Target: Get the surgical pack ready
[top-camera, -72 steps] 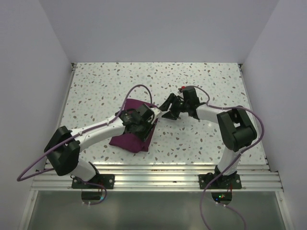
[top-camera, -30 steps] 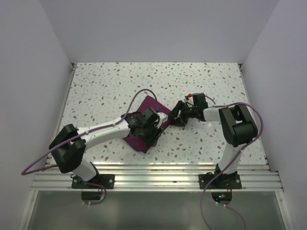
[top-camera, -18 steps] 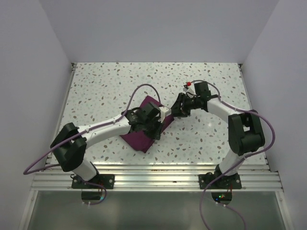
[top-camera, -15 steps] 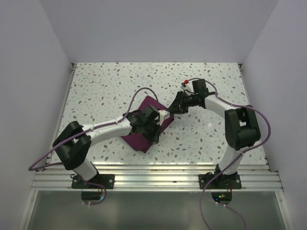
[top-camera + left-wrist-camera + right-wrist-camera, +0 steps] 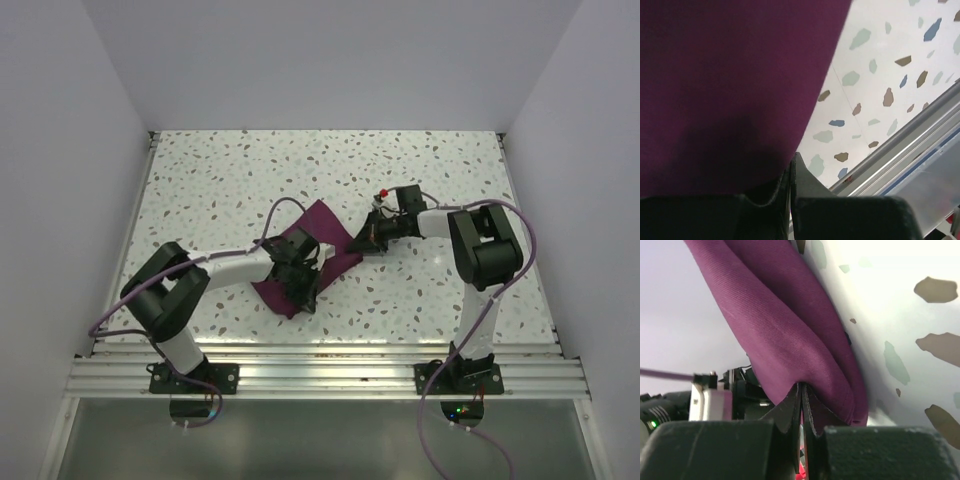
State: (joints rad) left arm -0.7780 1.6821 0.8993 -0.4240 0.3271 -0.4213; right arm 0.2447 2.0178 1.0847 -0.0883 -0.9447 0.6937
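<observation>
Two black two-finger claws are clamped on one deep purple-maroon matte fabric sheet, the surgical pack. The pack is bunched near the middle of the white speckled surface, slightly towards its near edge.

At the left, the left claw is set over the near part of the sheet. In the left wrist view its fingers are pressed together, and the edge of the fabric is drawn down into the seam between their tips, so the cloth is taken as pinched there. Most of that view is filled by the fabric. Bare speckled surface and the aluminium rail are seen to the right of it. A purple cable is looped above the left arm's wrist.

Between the two claws the sheet is spread, with one corner pointed towards the far side.

At the right, the right claw is brought against the sheet's right-hand edge. In the right wrist view its fingers are clenched on a thick fold of the cloth. From there two rounded folds are raised up and away, just beside the surface. The left arm's wrist is glimpsed behind the fold.
</observation>
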